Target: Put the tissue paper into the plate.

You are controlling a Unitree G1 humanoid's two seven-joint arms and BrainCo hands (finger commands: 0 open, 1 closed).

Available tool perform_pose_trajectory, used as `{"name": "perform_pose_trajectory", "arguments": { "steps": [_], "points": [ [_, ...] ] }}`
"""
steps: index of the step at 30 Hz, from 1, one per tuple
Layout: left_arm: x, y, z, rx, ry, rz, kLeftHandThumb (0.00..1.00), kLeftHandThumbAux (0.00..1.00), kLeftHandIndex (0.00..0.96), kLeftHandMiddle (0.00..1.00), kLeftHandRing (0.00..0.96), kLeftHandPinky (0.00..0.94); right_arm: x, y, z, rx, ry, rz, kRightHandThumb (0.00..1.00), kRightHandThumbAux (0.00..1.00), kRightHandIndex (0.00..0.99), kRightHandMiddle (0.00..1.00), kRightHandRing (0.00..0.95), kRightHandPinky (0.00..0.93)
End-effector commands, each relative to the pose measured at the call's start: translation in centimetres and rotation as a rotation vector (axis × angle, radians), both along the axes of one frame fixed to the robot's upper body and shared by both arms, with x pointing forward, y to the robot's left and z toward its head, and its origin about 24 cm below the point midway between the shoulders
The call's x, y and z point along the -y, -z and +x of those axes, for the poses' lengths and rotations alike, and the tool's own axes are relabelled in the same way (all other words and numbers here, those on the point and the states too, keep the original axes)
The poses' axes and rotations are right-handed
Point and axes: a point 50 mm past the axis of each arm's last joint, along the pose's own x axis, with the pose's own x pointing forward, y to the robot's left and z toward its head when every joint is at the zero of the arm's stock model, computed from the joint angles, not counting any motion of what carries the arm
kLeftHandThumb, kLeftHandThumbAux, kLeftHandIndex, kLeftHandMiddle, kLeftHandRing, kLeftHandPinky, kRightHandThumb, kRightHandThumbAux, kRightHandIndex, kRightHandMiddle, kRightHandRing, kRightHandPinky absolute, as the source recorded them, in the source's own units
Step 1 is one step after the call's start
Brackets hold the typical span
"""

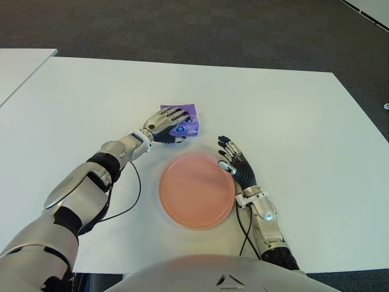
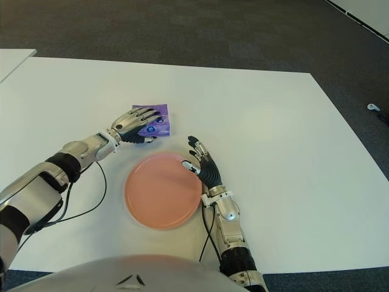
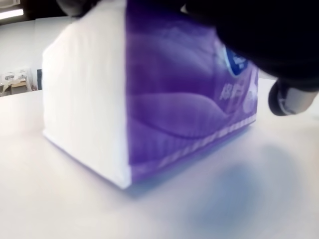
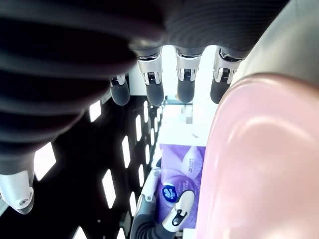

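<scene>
While the left robot hand [image 1: 165,125] rests on it, the tissue pack [image 1: 187,120] lies flat, long axis toward the plate [image 1: 196,190].

You see a white table [image 1: 304,121] carrying a pink plate [image 1: 196,190] near you and a purple tissue pack [image 1: 185,120] just beyond it.

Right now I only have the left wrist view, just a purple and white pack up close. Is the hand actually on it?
Observer: Yes. The left hand lies over the tissue pack, fingers draped across its top.
Operator: Where is the plate from there?
Observer: The pink plate sits on the white table, nearer the robot than the pack and a little to its right.
Operator: Is the pack off the table?
Observer: No, it sits on the table, not lifted.
Operator: And the other hand?
Observer: The right hand shows at the plate's right edge, fingers open, holding nothing.
</scene>
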Motion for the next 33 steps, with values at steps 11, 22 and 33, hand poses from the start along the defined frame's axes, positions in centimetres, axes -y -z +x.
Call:
{"name": "perform_pose_trajectory", "arguments": {
  "steps": [11, 22, 33],
  "points": [
    [-1.09, 2.90, -1.47, -0.066, 0.012, 0.165, 0.185, 0.276, 0.000, 0.000, 0.000, 0.000, 0.22, 3.24, -1.87, -0.213, 0.024, -0.020, 0.000, 0.528, 0.000, 0.000, 0.000, 0.000],
    [-1.13, 2.96, -1.33, 0.085, 0.093, 0.316, 0.210, 0.397, 0.000, 0.021, 0.026, 0.081, 0.15, 3.20, -1.96, -0.229, 0.034, -0.005, 0.000, 0.530, 0.000, 0.000, 0.000, 0.000],
    [-0.90, 2.87, -1.41, 0.190, 0.165, 0.360, 0.374, 0.491, 0.155, 0.213, 0.215, 0.257, 0.24, 3.09, -2.04, -0.231, 0.040, 0.000, 0.000, 0.531, 0.000, 0.000, 0.000, 0.000]
  ]
}}
